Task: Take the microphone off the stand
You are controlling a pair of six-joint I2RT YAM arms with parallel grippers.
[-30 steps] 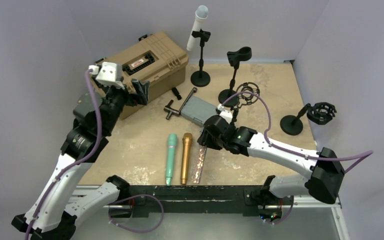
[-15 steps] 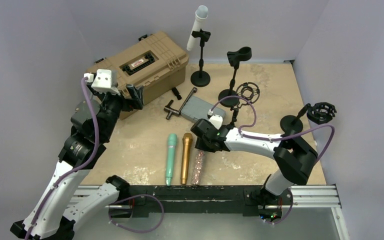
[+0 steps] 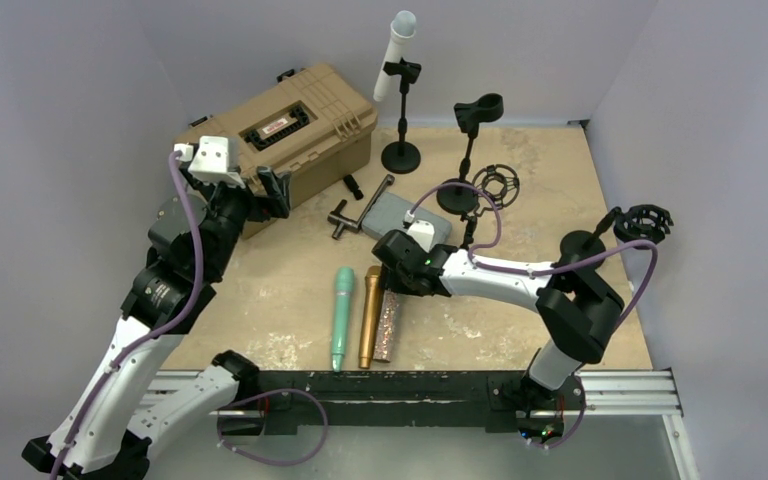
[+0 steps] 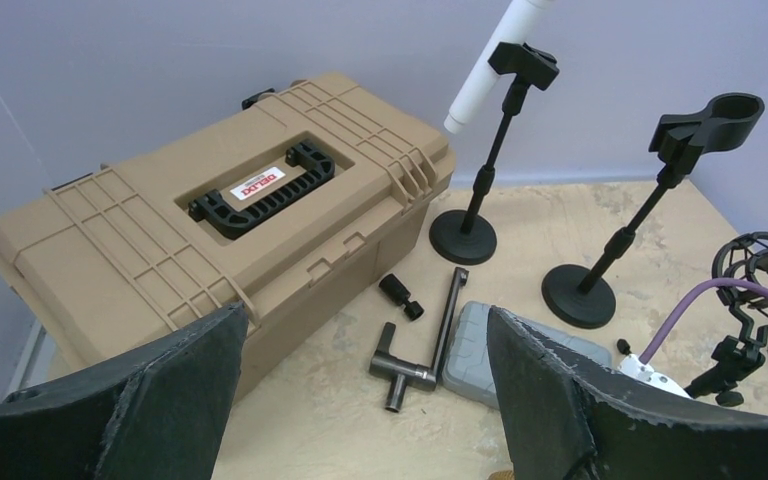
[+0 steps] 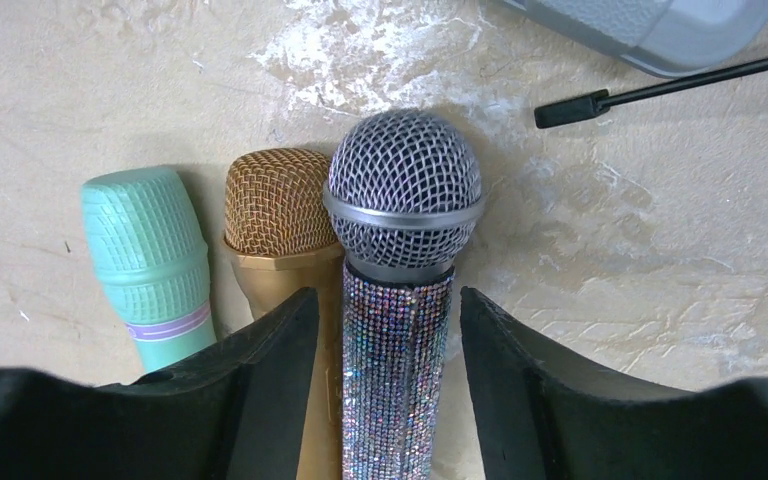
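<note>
Black rubber on the right fingers (image 5: 260, 390) stands on either side of the glitter microphone (image 5: 403, 200), apart and not clamped: a sliver of gap shows on each flank of its sequinned handle. That microphone lies flat on the bench (image 5: 660, 250), touching the gold microphone (image 5: 272, 215), with the teal microphone (image 5: 145, 250) just beside that. The left fingers (image 4: 160, 390) are spread wide with nothing between them, held above the bench near the tan case (image 4: 210, 230). The task's remaining item, the white microphone (image 3: 396, 50), sits tilted in the clip of the stand (image 3: 401, 157) at the back of the bench, well apart from both arms. Judgement: the step in hand is a release and withdrawal at the row of laid-down microphones. To do it well, the right fingers should open enough to clear the handle on both sides, then lift straight up; any sideways drift risks nudging the gold microphone or rolling the glitter one. The white microphone is then best drawn out along its own axis, with the stand's base steadied.
</note>
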